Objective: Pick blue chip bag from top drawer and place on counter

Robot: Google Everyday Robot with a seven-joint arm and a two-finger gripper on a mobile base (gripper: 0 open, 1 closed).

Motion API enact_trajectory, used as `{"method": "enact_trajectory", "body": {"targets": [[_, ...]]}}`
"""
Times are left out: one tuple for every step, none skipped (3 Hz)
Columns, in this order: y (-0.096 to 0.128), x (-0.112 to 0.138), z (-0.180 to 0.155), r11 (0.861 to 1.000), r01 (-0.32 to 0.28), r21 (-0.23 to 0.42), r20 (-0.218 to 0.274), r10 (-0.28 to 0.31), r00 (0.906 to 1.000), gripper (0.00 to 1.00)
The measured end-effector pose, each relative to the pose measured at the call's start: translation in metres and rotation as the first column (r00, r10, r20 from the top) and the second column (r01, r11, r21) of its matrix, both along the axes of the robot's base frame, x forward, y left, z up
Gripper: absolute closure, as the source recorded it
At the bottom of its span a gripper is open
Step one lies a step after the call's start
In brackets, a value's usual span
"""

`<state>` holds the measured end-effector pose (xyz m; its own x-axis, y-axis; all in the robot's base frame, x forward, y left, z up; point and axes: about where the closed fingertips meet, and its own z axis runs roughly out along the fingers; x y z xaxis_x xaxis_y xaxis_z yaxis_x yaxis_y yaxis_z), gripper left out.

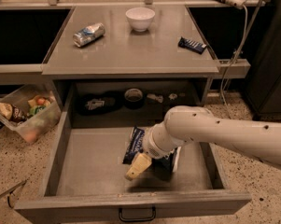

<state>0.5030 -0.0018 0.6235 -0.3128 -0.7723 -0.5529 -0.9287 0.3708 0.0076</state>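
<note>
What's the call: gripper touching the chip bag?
Cannot tell. Camera view shows the gripper in the drawer overlapping the chip bag, hiding any contact or gap.

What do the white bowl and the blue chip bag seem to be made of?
White bowl: probably ceramic or hard plastic, smooth with a soft sheen. Blue chip bag: likely thin foil or plastic film, judging by its crinkles. The claw sits low inside the top drawer, over the bag.
</note>
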Motion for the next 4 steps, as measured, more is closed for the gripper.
{"method": "enact_trajectory", "body": {"targets": [[0.000,0.000,0.000,1.000,0.001,0.001,0.001,-0.001,1.0000,0.19],[0.000,0.000,0.000,1.000,0.001,0.001,0.001,-0.001,1.0000,0.41],[0.000,0.000,0.000,1.000,0.001,0.001,0.001,-0.001,1.0000,0.65],[-0.002,0.001,0.031,0.999,0.006,0.033,0.002,-0.006,1.0000,0.88]]}}
